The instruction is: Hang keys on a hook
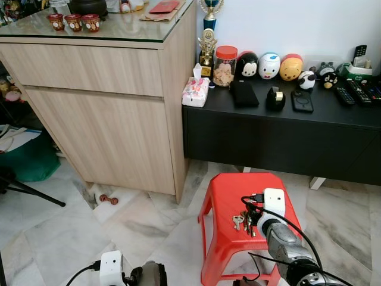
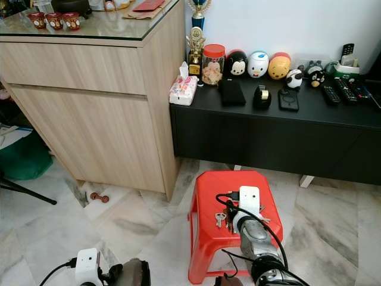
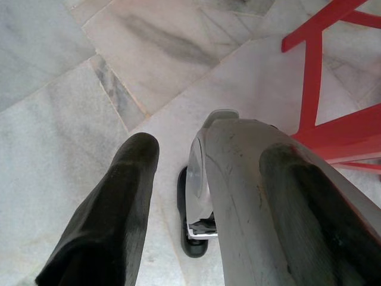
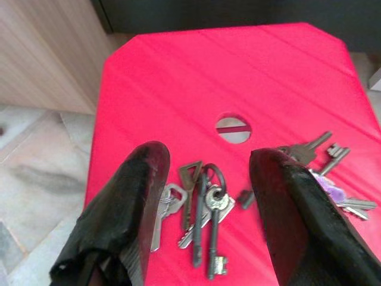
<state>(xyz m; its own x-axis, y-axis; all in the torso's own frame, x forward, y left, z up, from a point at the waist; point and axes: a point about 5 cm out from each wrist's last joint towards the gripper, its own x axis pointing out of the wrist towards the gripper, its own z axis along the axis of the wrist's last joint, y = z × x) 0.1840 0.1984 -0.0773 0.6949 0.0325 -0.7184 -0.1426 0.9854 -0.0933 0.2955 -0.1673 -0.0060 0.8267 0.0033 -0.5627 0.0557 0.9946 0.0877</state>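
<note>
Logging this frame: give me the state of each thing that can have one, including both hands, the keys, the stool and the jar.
Right hand: open, fingers either side of the key bunch, over the stool.
Left hand: open, low over the marble floor, idle.
Key bunch: lying flat on the stool, not gripped.
Second key bunch: lying flat beside the right finger.
Red stool: upright.
Jar: upright, red lid on.
Tissue pack: opened, a tissue sticking out.

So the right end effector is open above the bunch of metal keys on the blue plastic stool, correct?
Not quite: the plastic stool is red, not blue, as the right wrist view shows. The right end effector is indeed open above the bunch of metal keys.
</note>
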